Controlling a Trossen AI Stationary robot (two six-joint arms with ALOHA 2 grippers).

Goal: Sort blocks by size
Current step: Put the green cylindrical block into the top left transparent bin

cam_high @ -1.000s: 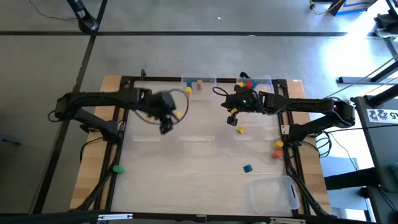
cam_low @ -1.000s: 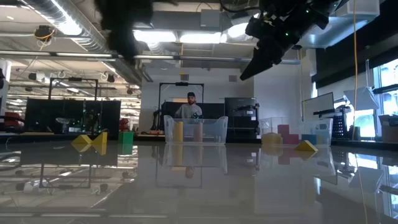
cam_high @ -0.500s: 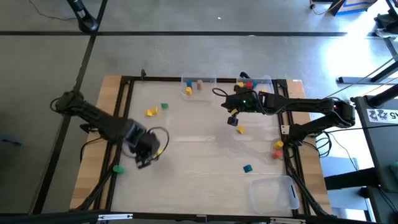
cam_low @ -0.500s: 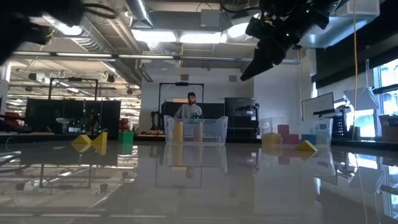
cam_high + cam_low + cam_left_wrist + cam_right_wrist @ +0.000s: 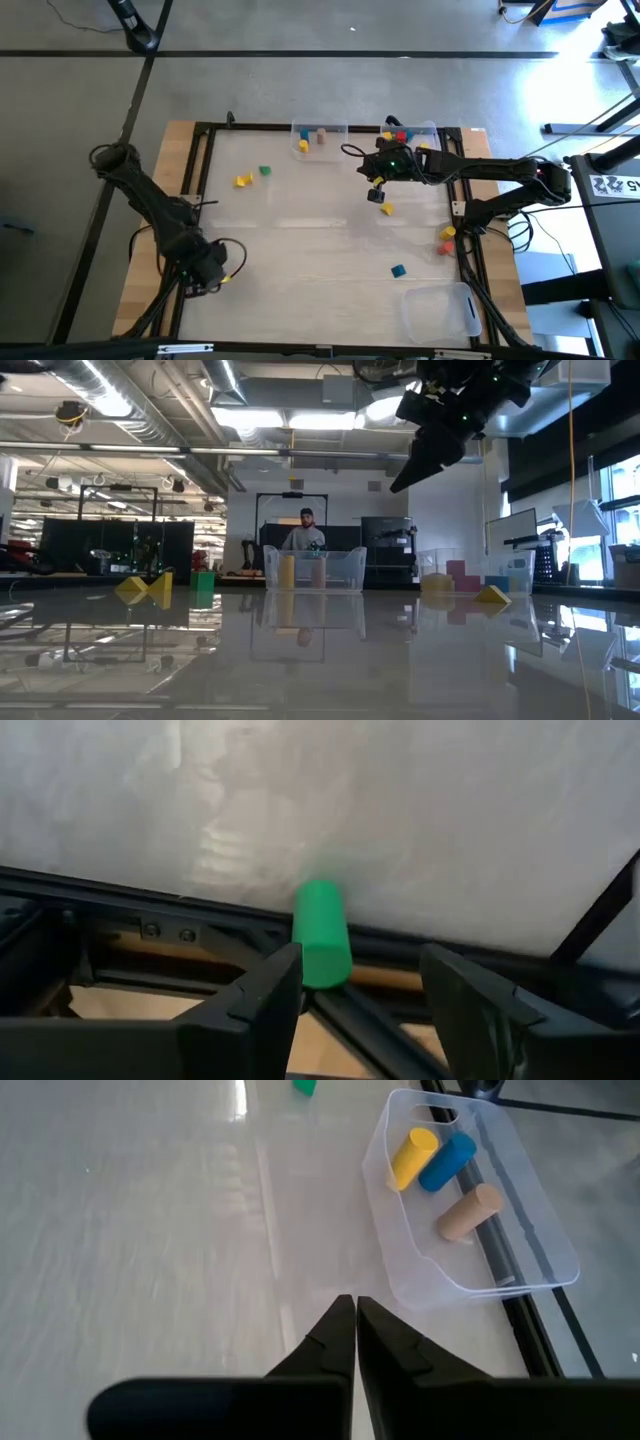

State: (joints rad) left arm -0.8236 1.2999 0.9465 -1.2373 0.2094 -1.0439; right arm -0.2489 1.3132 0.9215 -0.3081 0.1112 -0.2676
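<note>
**Left arm lined up on a stray green block at the near-left corner**

Step in hand — the pick-up. The left gripper [image 5: 362,965] is low at the table's near-left corner, fingers spread and empty. A green block [image 5: 320,932], round like a short peg, lies on the table frame [image 5: 120,890] just ahead of the gap between them. The next move probably calls for easing forward until the peg sits between the fingers, then closing. The rail beneath leaves little room, and a round peg may roll.

Count, near to far — three clear bins: one [image 5: 440,310] at the near right, looking empty, and two at the far edge. Loose on the table: one blue block [image 5: 398,270]; a yellow-orange block [image 5: 447,232] at the right edge, touching what seems a red one; a yellow block [image 5: 387,208]; and two yellows [image 5: 243,180] and a green [image 5: 264,171] together at far left. The right gripper [image 5: 355,1315] hovers over the far half, fingers pressed together, holding nothing. The far middle bin [image 5: 480,1265] holds three pegs: yellow, blue, tan. The far right bin's contents cannot be counted.
</note>
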